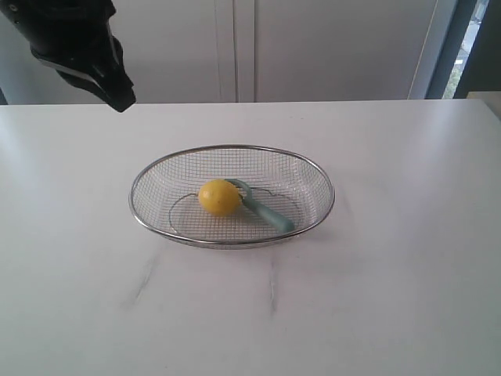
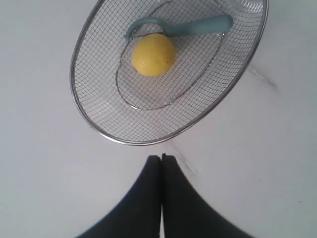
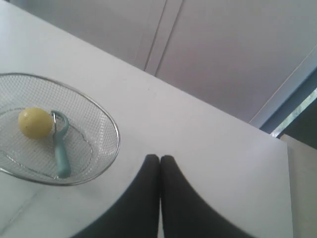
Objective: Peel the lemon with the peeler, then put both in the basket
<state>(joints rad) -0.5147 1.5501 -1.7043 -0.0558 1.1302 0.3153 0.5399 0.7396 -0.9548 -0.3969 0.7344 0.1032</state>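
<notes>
Lemon [image 1: 218, 197] is in the basket [image 1: 305, 176]. You've got it on the mesh floor, a little left of middle in the exterior view, its skin smooth and bright yellow on every side these views show. The peeler [image 1: 266, 210] lies right beside it in the same basket. Its hooked head curls up against the lemon, touching or as good as, and the pale teal handle runs out toward the near right wall of the mesh.

The basket's thick metal rim and sloping wire wall ring both things.

Look up to the far left of the exterior view: your left end effector [image 1: 121, 102] hangs high there, well apart from the basket. Its wrist camera looks down on the basket and shows the two dark fingers [image 2: 151, 171] pressed flat together, clenched on nothing.

Your right end effector [image 3: 159, 157] is out of the exterior view. Its own camera shows it clenched too, fingers together and empty, with the basket off to one side and bare tabletop under it.

The tabletop [image 1: 391, 274] is white and smooth, with a couple of faint grey streaks [image 1: 272, 286] in front of the basket. Behind it you have pale cabinet doors [image 1: 329, 47], and a strip of window [image 1: 473, 39] at the far right.
</notes>
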